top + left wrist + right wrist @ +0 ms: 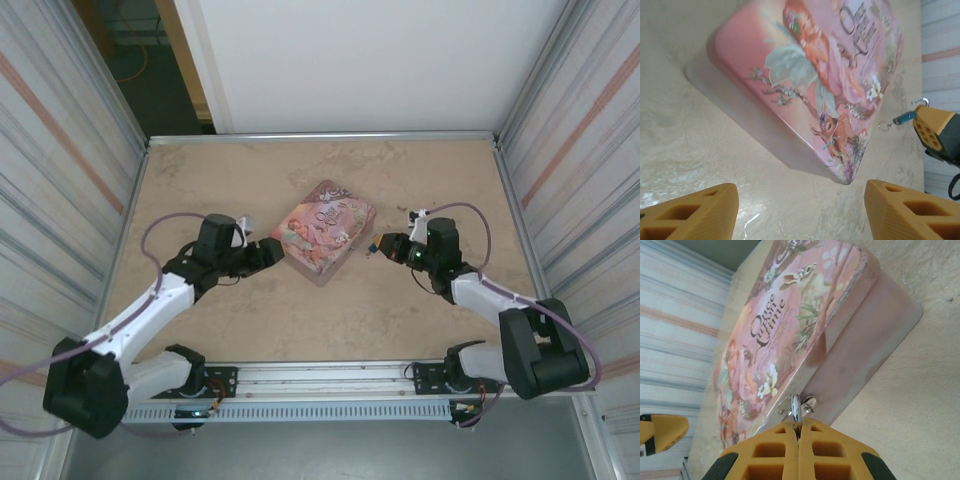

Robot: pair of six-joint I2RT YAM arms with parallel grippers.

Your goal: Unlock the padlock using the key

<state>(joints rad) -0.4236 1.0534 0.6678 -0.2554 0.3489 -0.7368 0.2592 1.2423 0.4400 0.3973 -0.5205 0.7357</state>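
Observation:
My right gripper [798,426] is shut on the padlock [903,118]. In the left wrist view the padlock's bluish body pokes out past a yellow finger [935,129], and a small wire ring [883,126] dangles at its tip. In the right wrist view a silvery loop [796,409] stands out from between the pressed fingertips, close to the tin's side wall. I cannot make out the key itself. From above, the right gripper [378,246] hovers just right of the tin. My left gripper [275,253] is at the tin's near left corner, and the left gripper [800,202] is open with nothing between its fingers.
A pink illustrated tin [325,230] lies flat on the beige tabletop [330,310] between the two grippers. Striped walls [60,150] close in both sides, and a white panel [370,60] stands at the back.

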